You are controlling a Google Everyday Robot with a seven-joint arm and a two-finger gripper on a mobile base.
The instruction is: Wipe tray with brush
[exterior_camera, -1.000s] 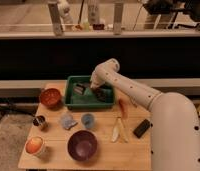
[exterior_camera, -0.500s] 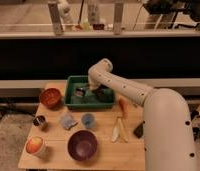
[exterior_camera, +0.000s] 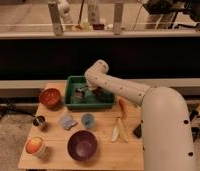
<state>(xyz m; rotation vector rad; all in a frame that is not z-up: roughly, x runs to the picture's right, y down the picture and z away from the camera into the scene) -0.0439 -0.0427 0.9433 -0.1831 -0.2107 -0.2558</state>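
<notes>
Gripper (exterior_camera: 89,91) lowered inside green tray (exterior_camera: 72,102), shifted leftward since a second ago; brush (exterior_camera: 82,92) beneath it; finger state indiscernible; wiping apparently underway.

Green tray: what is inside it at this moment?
Inside the green tray the gripper reaches down from the arm, with a small dark object beside it at, likely the brush. The arm covers the tray's right rear part, so anything lying there is hidden.
</notes>
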